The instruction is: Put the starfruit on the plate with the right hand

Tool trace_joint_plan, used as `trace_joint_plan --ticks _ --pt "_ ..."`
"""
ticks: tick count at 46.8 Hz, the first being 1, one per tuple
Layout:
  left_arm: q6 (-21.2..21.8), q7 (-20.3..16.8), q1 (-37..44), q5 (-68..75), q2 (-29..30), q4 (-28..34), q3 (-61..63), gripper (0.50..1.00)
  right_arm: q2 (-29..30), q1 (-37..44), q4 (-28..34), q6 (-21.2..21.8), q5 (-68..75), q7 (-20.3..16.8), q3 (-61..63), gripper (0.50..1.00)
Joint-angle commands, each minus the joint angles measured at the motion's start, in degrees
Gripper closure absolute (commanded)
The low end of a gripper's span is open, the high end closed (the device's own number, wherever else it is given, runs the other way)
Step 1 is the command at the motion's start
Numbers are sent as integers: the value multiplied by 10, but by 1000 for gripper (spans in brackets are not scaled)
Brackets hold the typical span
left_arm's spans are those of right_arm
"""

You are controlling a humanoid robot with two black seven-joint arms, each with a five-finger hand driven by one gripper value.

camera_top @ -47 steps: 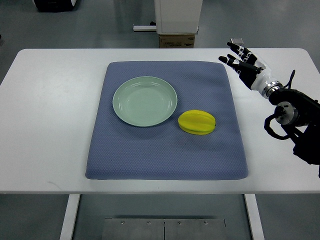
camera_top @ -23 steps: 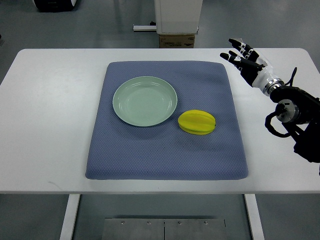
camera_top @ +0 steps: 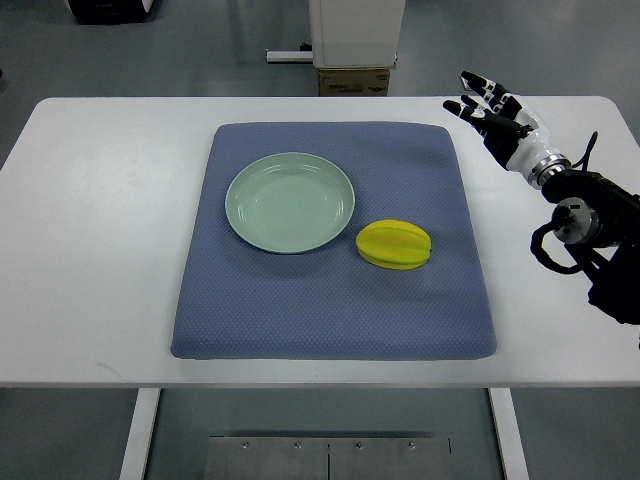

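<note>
The reach has barely begun: the right robot hand (camera_top: 492,112), fingers spread and empty, hovers over the bench's far right, and must next descend to the starfruit (camera_top: 394,244) lying just beside the pale-green plate (camera_top: 290,202).

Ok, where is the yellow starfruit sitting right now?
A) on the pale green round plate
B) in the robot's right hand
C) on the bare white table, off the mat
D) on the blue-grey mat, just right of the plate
D: the yellow starfruit lies on the blue-grey mat beside the right edge of the pale green round plate, which is empty, while the right hand hovers open over the table's far right corner, holding nothing.
</note>
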Motion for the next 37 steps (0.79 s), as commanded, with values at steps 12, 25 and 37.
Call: trace_joint_plan --ticks 12,25,37 --pt "0 0 0 0 0 0 0 500 -6 -3 2 3 -3 -2 -6 500" --pt "0 0 0 0 0 0 0 500 -5 5 2 2 -7 0 -56 500" --pt "0 0 0 1 0 0 0 500 -2 3 4 20 -55 13 -85 500"
